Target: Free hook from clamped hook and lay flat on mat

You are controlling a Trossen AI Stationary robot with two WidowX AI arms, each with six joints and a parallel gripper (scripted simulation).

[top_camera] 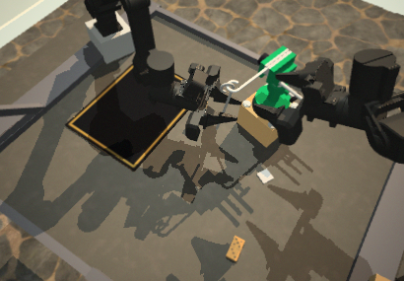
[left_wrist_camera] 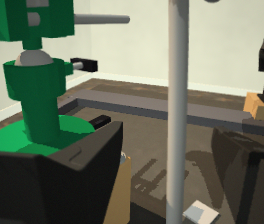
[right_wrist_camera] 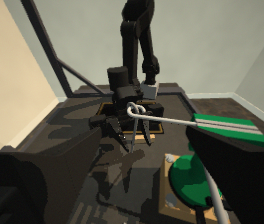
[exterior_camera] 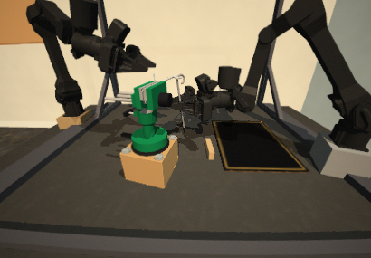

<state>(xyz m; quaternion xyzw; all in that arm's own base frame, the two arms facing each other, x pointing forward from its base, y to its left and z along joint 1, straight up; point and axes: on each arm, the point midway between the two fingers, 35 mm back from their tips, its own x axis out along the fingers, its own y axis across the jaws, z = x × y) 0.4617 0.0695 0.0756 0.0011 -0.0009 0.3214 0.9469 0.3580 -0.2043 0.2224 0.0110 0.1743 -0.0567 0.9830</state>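
The hanging hook (top_camera: pixel 226 106) (left_wrist_camera: pixel 177 100) (right_wrist_camera: pixel 134 132) hangs straight down from the curled end of the clamped hook (top_camera: pixel 248 82) (exterior_camera: pixel 165 80) (right_wrist_camera: pixel 168 119). The clamped hook sticks out of the green vise (top_camera: pixel 276 66) (exterior_camera: pixel 149 97) (left_wrist_camera: pixel 33 85) (right_wrist_camera: pixel 228 127), which stands on a wooden block (top_camera: pixel 258 125) (exterior_camera: pixel 147 162). My left gripper (top_camera: pixel 222 98) (exterior_camera: pixel 187 101) (left_wrist_camera: pixel 167 132) (right_wrist_camera: pixel 139 148) has a finger on each side of the hanging shaft, half open, with gaps on both sides. My right gripper (top_camera: pixel 281 98) (exterior_camera: pixel 145 62) (right_wrist_camera: pixel 143 130) is wide open and empty, raised behind the vise. The black mat (top_camera: pixel 94 125) (exterior_camera: pixel 253 147) lies beneath my left arm.
A small wooden bar (exterior_camera: pixel 209 148) lies between the vise block and the mat. A white tile (top_camera: pixel 265 175) (left_wrist_camera: pixel 201 214) and a domino-like block (top_camera: pixel 235 248) lie on the table in front. A raised rim borders the table.
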